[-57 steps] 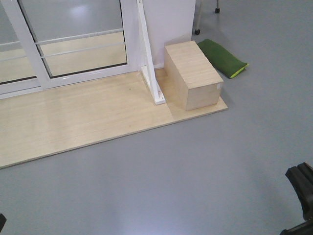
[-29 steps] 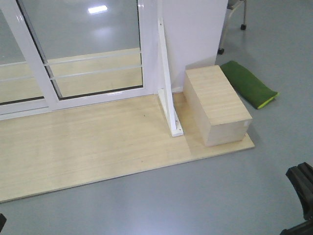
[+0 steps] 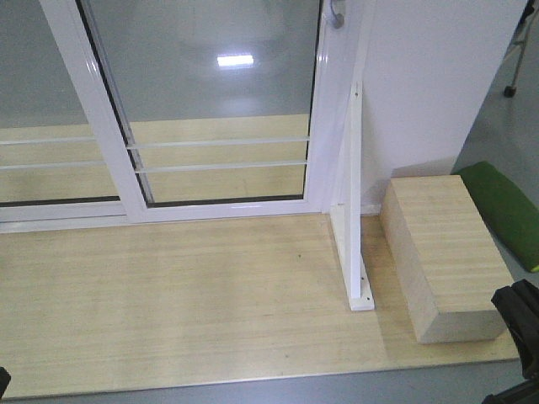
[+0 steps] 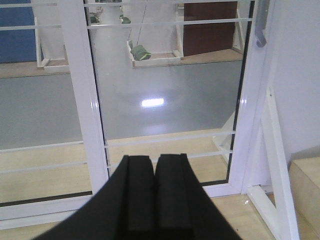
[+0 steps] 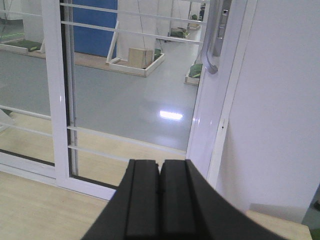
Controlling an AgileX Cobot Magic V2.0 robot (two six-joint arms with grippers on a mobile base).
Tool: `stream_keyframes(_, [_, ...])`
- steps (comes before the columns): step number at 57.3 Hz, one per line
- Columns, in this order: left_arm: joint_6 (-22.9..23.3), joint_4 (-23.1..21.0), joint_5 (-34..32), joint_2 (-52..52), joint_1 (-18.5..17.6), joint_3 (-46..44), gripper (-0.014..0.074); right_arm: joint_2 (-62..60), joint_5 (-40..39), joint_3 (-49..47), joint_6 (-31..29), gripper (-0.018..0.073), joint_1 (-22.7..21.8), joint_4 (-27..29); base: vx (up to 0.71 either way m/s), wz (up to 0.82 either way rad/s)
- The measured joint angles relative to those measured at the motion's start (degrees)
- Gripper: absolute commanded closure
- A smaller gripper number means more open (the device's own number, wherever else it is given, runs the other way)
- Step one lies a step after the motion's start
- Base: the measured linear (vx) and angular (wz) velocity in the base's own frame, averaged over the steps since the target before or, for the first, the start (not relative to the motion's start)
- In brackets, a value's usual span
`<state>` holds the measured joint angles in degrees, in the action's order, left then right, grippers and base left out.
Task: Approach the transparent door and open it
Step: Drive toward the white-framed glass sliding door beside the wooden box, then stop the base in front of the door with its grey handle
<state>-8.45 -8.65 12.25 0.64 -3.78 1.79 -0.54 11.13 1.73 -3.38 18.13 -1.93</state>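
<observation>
**Both grippers closed and empty, facing the sliding door**

From my console, the left gripper (image 4: 154,167) has its two black fingers pressed flat together with nothing between them. The right gripper (image 5: 160,170) looks the same: pads touching, holding nothing. Both hang clear of the door.

The transparent door (image 3: 223,93) stands straight ahead on the far edge of the wooden platform (image 3: 168,311). It is one clear pane in a white frame. Its right edge is against the white wall panel (image 3: 429,84). I count two thin white horizontal bars (image 3: 219,143) low across the glass, and the right wrist camera shows another pair higher up. There is one curved grey handle (image 5: 214,45), on the door's right stile (only its lower tip shows at the top of the front camera).

To the left of the door is one second glass panel (image 3: 42,101), white-framed, with matching bars. One slanted white brace (image 3: 349,210) leans up from the platform just right of the door. One light wooden box (image 3: 442,244) sits beside its foot. One green mat (image 3: 505,206) lies on the grey floor (image 3: 253,396) behind the box.
</observation>
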Motion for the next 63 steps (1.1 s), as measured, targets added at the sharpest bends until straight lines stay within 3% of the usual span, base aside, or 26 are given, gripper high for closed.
stream_keyframes(63, [0.0,0.0,0.0,0.0,0.0,0.0,0.0603,0.0,0.0,0.0,0.0,0.0561,0.0,0.0,0.3,0.04])
